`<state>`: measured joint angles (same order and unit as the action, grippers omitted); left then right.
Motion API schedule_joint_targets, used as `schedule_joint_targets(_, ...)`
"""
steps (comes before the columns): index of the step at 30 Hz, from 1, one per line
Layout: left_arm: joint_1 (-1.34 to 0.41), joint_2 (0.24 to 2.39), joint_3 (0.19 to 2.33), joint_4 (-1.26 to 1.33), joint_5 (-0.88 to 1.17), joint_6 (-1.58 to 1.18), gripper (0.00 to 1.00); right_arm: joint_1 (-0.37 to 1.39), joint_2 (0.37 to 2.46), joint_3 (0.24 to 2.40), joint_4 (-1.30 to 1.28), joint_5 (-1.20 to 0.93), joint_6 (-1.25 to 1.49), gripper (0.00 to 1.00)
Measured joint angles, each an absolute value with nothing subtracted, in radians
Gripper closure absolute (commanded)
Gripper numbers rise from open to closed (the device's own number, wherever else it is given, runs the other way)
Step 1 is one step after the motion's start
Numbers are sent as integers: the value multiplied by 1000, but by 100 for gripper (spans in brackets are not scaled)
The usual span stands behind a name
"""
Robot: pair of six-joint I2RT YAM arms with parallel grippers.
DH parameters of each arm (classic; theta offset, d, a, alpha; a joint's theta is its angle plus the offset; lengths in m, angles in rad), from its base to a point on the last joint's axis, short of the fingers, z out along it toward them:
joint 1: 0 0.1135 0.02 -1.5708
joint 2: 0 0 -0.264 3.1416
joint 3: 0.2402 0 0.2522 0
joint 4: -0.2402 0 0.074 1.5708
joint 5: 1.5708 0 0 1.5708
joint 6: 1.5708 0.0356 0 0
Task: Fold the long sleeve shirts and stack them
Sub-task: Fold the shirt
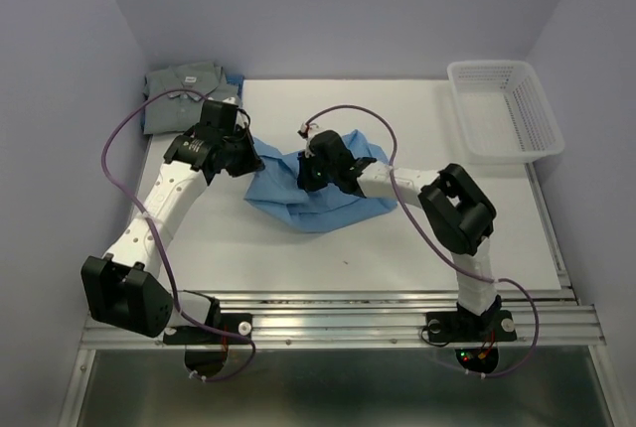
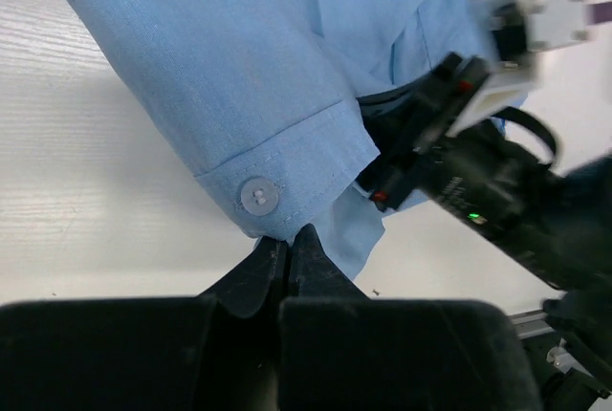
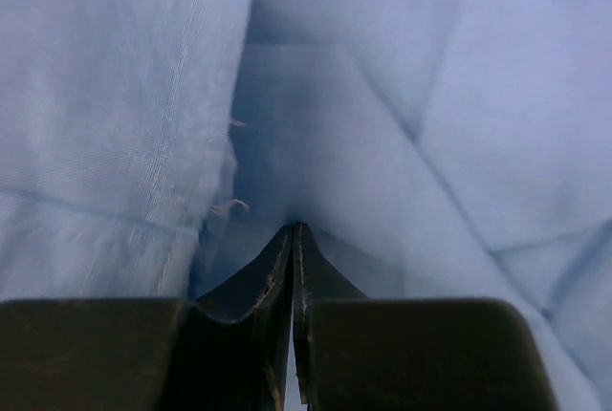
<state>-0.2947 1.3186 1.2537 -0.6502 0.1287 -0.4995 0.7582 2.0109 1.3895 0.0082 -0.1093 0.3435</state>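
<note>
Two claws pinch the light blue shirt [image 1: 328,204] in the middle of the white table [image 1: 298,258].

The light blue shirt lies crumpled in a loose heap, with both arms reaching over it. The white basket [image 1: 512,109] sits at the far right corner, well apart from the shirt. The grey-green shirt [image 1: 184,89] lies folded flat at the far left corner, with its collar showing. The left claw [image 2: 289,239] is at the left side of the blue heap. Its two fingers are pressed tight together on the edge of a sleeve cuff [image 2: 287,177]. The right claw [image 3: 294,234] is over the middle of the heap, and its fingers are also squeezed together, with a fold of blue cloth nipped at the tips. A small round button [image 2: 258,196] sits on the cuff, just beside the left claw's tips.
</note>
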Motion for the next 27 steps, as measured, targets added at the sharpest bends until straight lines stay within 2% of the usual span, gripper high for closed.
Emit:
schedule_joint_targets(5, -309, 1345, 1320, -665, 131, -487, 100, 799, 2138, 1446, 19, -180, 355, 94)
schedule_joint_targets(15, -315, 1391, 1412, -710, 131, -454, 100, 841, 2154, 1446, 46, -207, 400, 93)
schedule_joint_targets(20, -320, 1411, 1412, -710, 131, -439, 100, 823, 2082, 1403, 3, -112, 442, 89)
schedule_joint_targets(27, -327, 1414, 1412, -723, 131, -414, 100, 731, 1845, 1297, -28, 36, 446, 87)
